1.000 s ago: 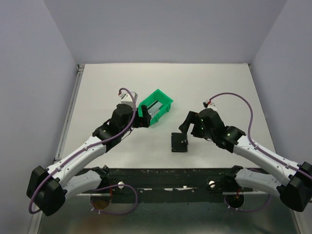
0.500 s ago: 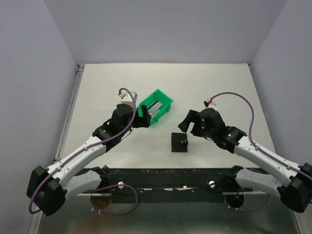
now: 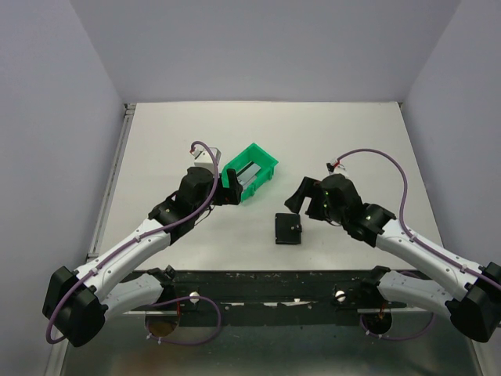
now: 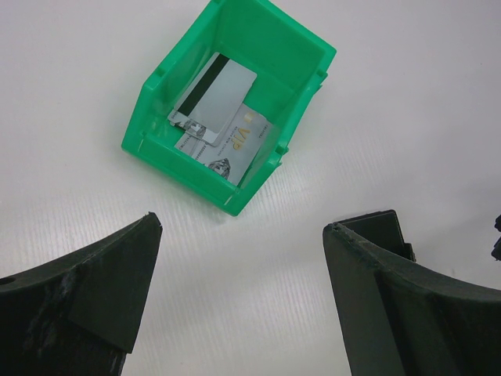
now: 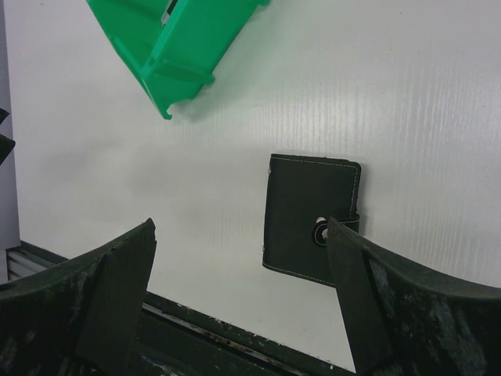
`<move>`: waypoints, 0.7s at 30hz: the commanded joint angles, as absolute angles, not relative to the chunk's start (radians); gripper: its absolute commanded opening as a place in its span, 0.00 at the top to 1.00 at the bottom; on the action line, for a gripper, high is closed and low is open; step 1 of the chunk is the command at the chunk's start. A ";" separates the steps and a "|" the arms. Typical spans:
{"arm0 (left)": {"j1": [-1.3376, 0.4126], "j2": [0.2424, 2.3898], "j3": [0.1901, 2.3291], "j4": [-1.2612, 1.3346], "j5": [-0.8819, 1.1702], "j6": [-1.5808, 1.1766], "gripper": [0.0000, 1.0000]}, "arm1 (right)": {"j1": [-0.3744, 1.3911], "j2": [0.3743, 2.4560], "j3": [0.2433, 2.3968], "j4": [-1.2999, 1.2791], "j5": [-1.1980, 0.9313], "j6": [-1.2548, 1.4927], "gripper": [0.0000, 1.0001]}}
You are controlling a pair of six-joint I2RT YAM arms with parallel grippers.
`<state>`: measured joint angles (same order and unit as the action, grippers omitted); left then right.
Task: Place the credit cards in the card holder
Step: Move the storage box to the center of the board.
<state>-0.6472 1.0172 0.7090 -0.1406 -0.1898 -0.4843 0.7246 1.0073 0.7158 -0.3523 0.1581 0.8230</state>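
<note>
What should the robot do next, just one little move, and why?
Probably the left fingers should ease forward and down into the green bin, onto the top credit card. They are open and empty just short of the bin. The credit cards all lie inside it, none in the card holder, which lies shut on the table.

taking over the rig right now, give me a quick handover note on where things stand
Left gripper: open, empty, just short of the green bin.
Right gripper: open, empty, near the card holder.
Credit cards: overlapping inside the bin.
Card holder: closed, flat on the table, apart from the bin.
Done: nothing yet.
Left: open the holder, lift the cards out, slot them in.
</note>
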 commanded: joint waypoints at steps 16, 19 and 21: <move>-0.643 1.008 0.729 -0.133 -0.164 -0.502 0.01 | 0.719 1.025 0.725 -0.324 0.159 0.833 0.04; -0.641 1.025 0.742 -0.143 -0.170 -0.497 0.01 | 0.721 1.064 0.762 -0.305 0.156 0.831 0.04; -0.638 1.029 0.742 -0.141 -0.178 -0.495 0.01 | 0.721 1.103 0.797 -0.290 0.146 0.830 0.04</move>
<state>-0.6472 1.0195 0.7105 -0.1406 -0.1867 -0.4942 0.7246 1.0466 0.7261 -0.3374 0.1440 0.8238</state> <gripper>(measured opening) 0.992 0.965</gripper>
